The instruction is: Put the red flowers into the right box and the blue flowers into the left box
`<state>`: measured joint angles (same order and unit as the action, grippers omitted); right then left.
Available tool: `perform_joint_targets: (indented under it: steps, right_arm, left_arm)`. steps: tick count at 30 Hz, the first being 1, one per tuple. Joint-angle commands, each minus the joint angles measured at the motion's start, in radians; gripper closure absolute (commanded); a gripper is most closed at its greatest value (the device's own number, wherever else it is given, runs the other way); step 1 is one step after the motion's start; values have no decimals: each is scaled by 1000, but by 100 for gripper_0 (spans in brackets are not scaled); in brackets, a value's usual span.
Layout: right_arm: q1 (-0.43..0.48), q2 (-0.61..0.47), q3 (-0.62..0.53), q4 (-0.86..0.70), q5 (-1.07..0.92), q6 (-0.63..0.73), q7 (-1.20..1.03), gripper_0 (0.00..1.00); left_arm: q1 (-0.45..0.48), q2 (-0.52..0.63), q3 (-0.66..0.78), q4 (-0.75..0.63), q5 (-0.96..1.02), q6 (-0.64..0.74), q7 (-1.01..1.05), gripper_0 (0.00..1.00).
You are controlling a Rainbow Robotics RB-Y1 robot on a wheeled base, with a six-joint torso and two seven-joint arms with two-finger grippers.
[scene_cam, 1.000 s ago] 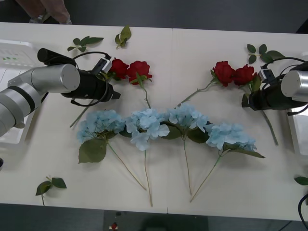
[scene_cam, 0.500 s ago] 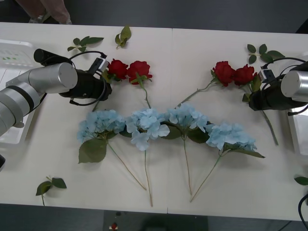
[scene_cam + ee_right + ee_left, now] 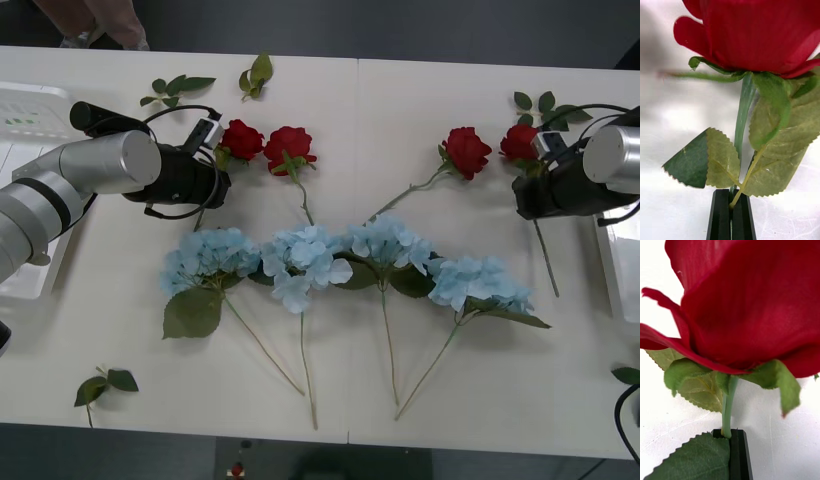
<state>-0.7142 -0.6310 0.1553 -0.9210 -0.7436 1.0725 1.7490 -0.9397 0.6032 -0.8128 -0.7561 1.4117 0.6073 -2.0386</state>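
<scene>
while both arms each had a rose pinched by its stem, the question for the next move was which way each had to travel. the right gripper [image 3: 731, 210] was closed on the stem of the far-right rose [image 3: 520, 142], just under the head, stem trailing back toward the robot; the right box [image 3: 622, 270] lay just outward of that arm, at the table's right edge, so a short carry seemed likely. the left gripper [image 3: 730, 452] held the far-left rose [image 3: 241, 139] the same way, yet this rose also belonged in the right box, well across the table, while the left box [image 3: 20, 110] sat close by. two other roses [image 3: 290, 145] and the blue flowers [image 3: 330, 255] lay loose on the table [image 3: 400, 100] between the arms.
</scene>
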Motion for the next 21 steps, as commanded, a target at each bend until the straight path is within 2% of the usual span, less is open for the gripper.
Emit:
perform_joint_targets:
  steps: [1, 12, 21]
  right_arm:
    - [-21, -39, -66, -117, 1, 70, -26, 100]
    - [-19, -81, -309, -340, 27, 368, 14, 100]
    - [-11, -116, -493, -377, 56, 458, 167, 100]
  left_arm:
    - [-34, 26, 12, -14, 30, -18, 5, 100]
    - [-97, 147, 12, -147, 262, -17, 5, 100]
    - [-148, 233, 12, -330, 415, -52, 1, 100]
